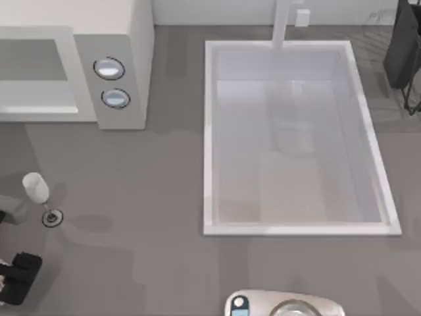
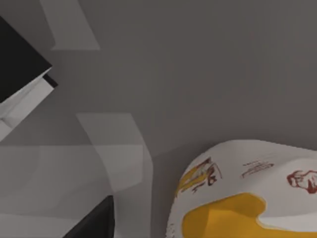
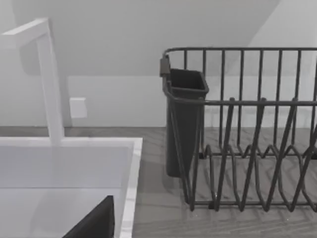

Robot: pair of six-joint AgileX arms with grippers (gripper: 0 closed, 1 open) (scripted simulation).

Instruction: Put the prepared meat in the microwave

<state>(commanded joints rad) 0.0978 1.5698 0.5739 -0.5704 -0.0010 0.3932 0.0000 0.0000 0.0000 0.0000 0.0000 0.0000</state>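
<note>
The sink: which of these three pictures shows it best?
The top view: the whole white sink lies open from above, faucet at its far rim. The right wrist view catches one corner. The left wrist view shows the prepared meat instead.

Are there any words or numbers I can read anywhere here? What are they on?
None can be read.
The prepared meat has dark red and yellow printed marks and drawings on its white wrapping, too blurred to read.
The microwave knobs carry no readable numbers.
The scale at the table's front edge has a small blue mark, unreadable.
</note>
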